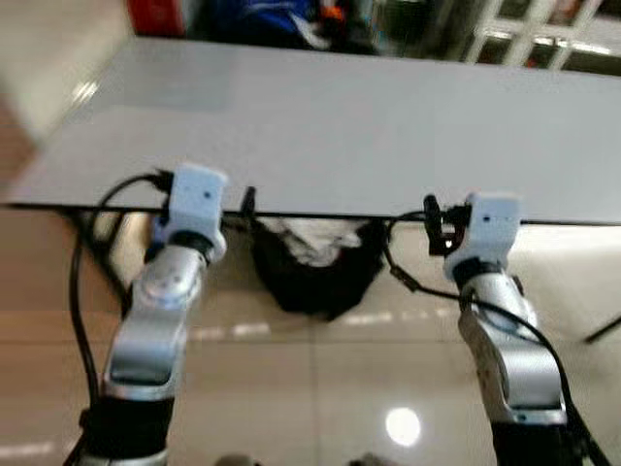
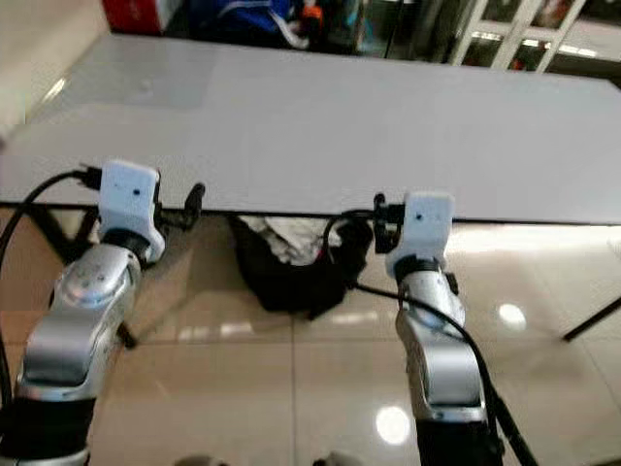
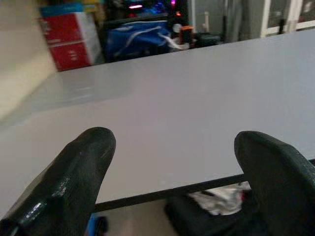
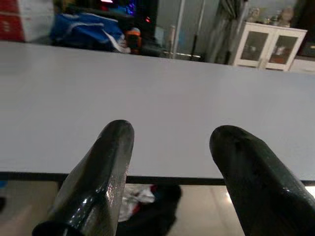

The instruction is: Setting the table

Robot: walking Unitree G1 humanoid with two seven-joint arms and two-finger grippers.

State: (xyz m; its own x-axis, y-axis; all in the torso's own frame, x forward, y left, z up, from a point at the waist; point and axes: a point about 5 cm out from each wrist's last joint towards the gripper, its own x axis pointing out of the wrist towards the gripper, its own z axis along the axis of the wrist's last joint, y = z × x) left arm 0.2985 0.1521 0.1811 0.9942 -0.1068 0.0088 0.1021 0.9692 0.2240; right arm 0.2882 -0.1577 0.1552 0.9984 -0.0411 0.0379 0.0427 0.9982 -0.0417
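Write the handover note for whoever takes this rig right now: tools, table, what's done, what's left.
Left tool: open, holding nothing, at the near edge of the grey table.
Right tool: open, holding nothing, at the same edge, further right.
Job's things: no dishes or cutlery in view; the tabletop in front is bare.
Under the table: a black bag with white material in it, on the tiled floor.
Done: no place is laid yet.
Left: likely fetch the tableware, then lay it out.

Tabletop (image 1: 330,126) broad, flat, open ahead of both raised arms. Black bag (image 1: 315,267) on floor beneath near edge, between arms.
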